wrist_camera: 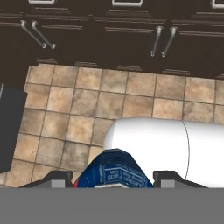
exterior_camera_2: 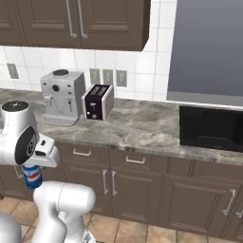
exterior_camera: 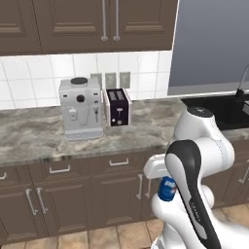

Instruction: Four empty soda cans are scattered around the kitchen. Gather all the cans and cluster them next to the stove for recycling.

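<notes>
Blue soda can (exterior_camera_2: pixel 32 177) with white band, upright, held between the claw's (wrist_camera: pixel 113 175) fingers, above the floor

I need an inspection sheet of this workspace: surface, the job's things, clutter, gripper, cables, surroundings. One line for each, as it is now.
Surface: marble counter, bare in front of the appliances.
Job's things: blue soda can held in the air over the tile floor; no stove seen.
Clutter: coffee machine, toaster on the counter.
Gripper: gripper pointing down, fingers shut on the can.
Cables: nothing seen.
Surroundings: dark brown cabinets, white tiled wall with outlets.
</notes>
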### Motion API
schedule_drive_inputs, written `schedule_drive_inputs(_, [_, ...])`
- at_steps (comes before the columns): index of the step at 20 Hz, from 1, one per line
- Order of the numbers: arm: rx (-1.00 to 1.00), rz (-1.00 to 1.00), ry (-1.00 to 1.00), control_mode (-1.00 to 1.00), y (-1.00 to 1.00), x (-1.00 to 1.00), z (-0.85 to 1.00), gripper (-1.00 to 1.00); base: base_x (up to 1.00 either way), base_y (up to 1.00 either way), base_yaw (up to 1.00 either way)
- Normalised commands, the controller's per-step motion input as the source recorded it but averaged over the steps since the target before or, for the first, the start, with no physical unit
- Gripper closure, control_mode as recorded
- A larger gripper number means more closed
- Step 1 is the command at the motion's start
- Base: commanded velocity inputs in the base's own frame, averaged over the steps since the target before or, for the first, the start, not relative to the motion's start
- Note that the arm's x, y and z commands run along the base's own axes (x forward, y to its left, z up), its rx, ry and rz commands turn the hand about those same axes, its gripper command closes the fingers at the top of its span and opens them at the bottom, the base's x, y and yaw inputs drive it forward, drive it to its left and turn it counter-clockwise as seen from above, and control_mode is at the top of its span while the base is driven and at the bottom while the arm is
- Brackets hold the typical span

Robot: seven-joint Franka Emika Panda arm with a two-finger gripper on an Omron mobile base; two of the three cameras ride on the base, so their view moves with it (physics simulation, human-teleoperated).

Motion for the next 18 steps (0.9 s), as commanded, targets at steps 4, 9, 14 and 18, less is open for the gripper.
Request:
schedule_drive_inputs(4, [0.0,0.0,0.0,1.0,0.0,0.0,0.0,1.0,0.0,0.3,0.15])
schedule_drive_inputs(9, [0.0,0.0,0.0,1.0,0.0,0.0,0.0,1.0,0.0,0.33,0.16])
schedule_drive_inputs(14, [0.0,0.0,0.0,1.0,0.0,0.0,0.0,1.0,0.0,0.14,0.18])
schedule_drive_inputs(18, [0.0,0.0,0.0,1.0,0.0,0.0,0.0,1.0,0.0,0.05,0.21])
